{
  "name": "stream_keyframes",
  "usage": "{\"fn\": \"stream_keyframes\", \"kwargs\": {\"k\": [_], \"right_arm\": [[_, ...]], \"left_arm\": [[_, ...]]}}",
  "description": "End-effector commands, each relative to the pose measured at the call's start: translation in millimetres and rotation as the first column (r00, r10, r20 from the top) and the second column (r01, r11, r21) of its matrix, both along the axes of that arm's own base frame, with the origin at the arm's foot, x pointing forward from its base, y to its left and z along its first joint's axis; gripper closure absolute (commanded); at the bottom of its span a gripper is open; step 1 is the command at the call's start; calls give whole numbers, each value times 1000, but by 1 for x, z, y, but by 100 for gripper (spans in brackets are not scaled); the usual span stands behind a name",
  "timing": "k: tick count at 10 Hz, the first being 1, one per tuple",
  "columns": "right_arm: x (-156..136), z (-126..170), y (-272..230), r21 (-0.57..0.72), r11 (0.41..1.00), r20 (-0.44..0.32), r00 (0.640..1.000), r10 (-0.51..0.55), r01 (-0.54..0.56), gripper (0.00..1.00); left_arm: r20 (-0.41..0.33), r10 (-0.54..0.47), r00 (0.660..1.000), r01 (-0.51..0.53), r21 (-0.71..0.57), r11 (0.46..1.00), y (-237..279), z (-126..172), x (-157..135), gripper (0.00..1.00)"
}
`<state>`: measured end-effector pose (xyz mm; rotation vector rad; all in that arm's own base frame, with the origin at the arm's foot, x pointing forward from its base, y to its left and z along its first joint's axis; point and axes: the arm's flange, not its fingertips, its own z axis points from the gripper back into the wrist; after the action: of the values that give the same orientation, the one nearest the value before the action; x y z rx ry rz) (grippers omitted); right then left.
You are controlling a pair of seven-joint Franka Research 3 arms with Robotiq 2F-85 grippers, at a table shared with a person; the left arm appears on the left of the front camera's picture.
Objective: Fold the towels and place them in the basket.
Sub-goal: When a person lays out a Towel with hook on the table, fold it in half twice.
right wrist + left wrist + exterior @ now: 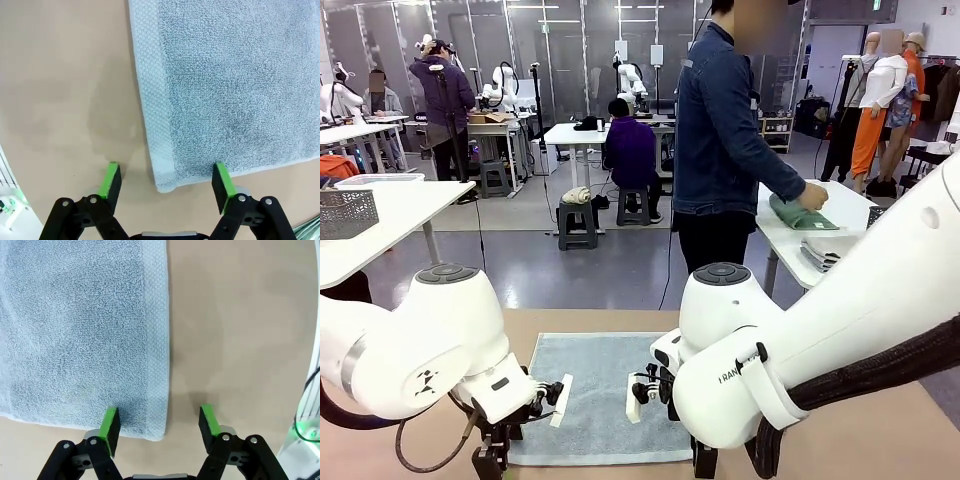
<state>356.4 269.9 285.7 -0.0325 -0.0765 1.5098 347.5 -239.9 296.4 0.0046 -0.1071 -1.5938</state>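
Left hand [158, 411] spread, astride blue-grey towel [75, 330] corner

White worktables [570, 134] and stools [576, 212] (grey floor [610, 272]) behind.

Ahead of my left gripper [159, 422] I see the pale blue-grey towel [75, 330]. It has a looped terry field and a finer honeycomb-weave band along its edge. It turns a darker grey-blue close to the fingertips. The table [240, 315] beside it is plain matte tan. Both grippers have black fingers with bright green pads [109, 422], and my right gripper [167, 182] shows the same colours. There the towel's border band reads slightly lighter than the pile. My arms [430, 340] are glossy white with grey joint caps. Far beyond both grippers, a person wears a dark blue denim jacket [720, 130] and black trousers, with a hand on a green towel [800, 213] lying on a white table.
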Motion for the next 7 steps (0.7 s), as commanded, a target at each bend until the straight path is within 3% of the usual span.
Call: {"fn": "stream_keyframes", "kwargs": {"k": [1, 2, 6, 7], "right_arm": [[3, -7, 0, -3, 999, 46, 998, 34, -34, 14], [2, -6, 2, -3, 1000, 47, 998, 31, -31, 29], [3, -4, 1, -11, 1000, 35, 999, 24, -23, 30], [4, -4, 2, -7, 1000, 29, 999, 22, -22, 40]], "left_arm": [[42, -2, 999, 0, 35, 999, 0, -7, 0, 20], [57, -1, 998, -1, 38, 999, 0, -7, -1, 40], [64, 4, 998, -5, 26, 1000, 1, -5, 0, 37], [68, 1, 998, -3, 37, 999, 1, -4, 0, 40]]}}
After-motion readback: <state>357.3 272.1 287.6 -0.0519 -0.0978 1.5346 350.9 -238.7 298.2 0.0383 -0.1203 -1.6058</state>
